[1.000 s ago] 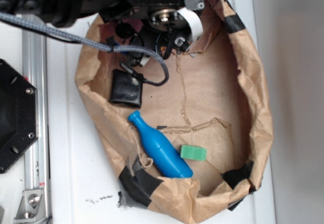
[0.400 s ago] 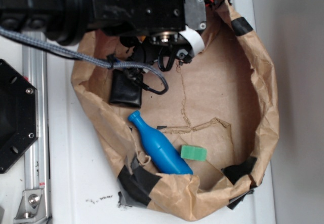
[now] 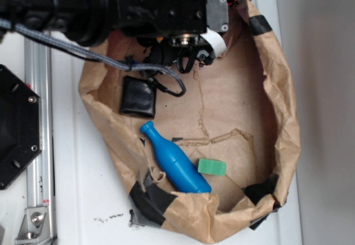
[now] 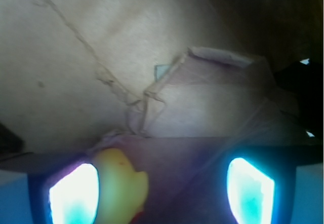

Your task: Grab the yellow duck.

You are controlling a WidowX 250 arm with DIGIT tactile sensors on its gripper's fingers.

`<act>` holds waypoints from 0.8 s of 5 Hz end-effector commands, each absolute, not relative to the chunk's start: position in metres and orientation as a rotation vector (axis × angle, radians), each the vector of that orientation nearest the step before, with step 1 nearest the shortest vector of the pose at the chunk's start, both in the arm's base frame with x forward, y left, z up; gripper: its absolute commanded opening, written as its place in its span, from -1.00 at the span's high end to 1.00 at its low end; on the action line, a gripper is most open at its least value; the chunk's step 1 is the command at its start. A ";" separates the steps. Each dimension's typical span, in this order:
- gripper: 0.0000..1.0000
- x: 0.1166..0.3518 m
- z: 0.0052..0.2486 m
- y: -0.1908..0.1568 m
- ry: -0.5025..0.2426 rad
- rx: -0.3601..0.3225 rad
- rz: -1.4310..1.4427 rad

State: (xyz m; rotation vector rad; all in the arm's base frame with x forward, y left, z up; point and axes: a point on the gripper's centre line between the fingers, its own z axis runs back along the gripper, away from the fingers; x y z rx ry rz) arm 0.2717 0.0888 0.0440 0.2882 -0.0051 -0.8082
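Note:
In the wrist view the yellow duck (image 4: pixel 121 186) shows blurred and close, between the jaws of my gripper (image 4: pixel 162 191). It lies right against the left finger (image 4: pixel 73 193), with a red-orange bit at its lower edge. A wide gap separates it from the right finger (image 4: pixel 250 186), so the gripper is open. Crumpled brown paper lies beyond. In the exterior view the black arm (image 3: pixel 161 6) hangs over the far end of the paper bag (image 3: pixel 283 117) and hides both the gripper and the duck.
Inside the bag lie a black square pad (image 3: pixel 138 96), a blue bottle (image 3: pixel 175 159) and a small green block (image 3: pixel 212 167). Raised crumpled walls with black tape patches ring the bag. A metal rail (image 3: pixel 39 117) and a black plate (image 3: pixel 14 128) stand at the left.
The arm has shifted further over the bag's far end and now covers more of it. The bag's rim has moved slightly. Bottle, green block and pad have stayed put.

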 end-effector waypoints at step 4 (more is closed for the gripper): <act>-1.00 0.279 0.035 0.087 0.011 0.305 -0.841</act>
